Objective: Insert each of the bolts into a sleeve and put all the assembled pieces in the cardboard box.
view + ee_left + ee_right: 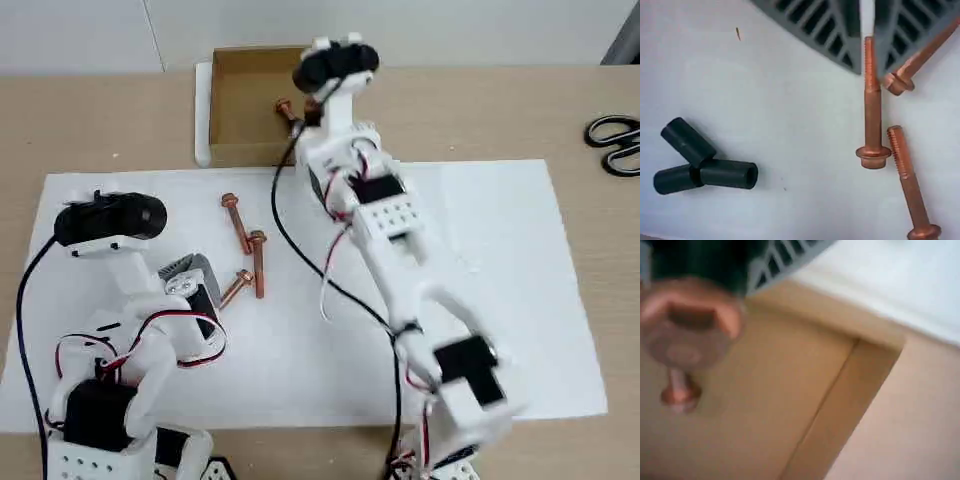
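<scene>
My right gripper [305, 108] hangs over the cardboard box [228, 110] at the table's far edge, shut on a black sleeve with a copper bolt [687, 337] in it. Another assembled piece [679, 392] lies on the box floor below. Three loose bolts [258, 262] lie on the white paper. My left gripper [190, 272] hovers beside them with its jaws nearly together and holding nothing. One bolt's threaded tip [869, 55] shows through the slit between the fingers. Three black sleeves [727, 173] lie in a cluster farther off.
White paper [480, 250] covers the middle of the table. Scissors [615, 143] lie at the far right edge. A black cable [300, 250] trails across the paper from the right arm. The box's near wall [850, 390] stands between paper and box floor.
</scene>
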Robot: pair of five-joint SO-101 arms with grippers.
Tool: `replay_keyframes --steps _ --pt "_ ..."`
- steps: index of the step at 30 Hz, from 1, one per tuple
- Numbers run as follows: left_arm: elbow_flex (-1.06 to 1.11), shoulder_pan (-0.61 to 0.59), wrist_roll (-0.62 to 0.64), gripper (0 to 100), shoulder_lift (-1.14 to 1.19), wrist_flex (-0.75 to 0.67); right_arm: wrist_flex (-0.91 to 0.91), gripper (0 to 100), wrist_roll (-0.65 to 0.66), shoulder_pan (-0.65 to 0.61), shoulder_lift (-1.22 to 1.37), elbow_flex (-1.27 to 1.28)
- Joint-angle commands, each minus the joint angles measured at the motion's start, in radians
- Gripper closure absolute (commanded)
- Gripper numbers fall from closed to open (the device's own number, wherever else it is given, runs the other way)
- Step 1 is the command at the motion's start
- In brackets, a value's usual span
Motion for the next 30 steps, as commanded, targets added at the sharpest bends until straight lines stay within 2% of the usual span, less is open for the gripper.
replay_keyframes --steps 1,19,30 --pt "-0.012 -0.008 -0.006 99 -0.009 0.040 -0.051 99.5 -0.003 0.015 0.099 -0.233" --pt "-0.028 -0.008 -0.008 99 -0.009 0.086 -0.058 99.4 -0.008 -0.004 0.791 -1.074" --pt "-0.030 -0.008 -0.072 99 -0.009 0.083 -0.048 99.1 -0.002 -0.036 0.969 -1.269"
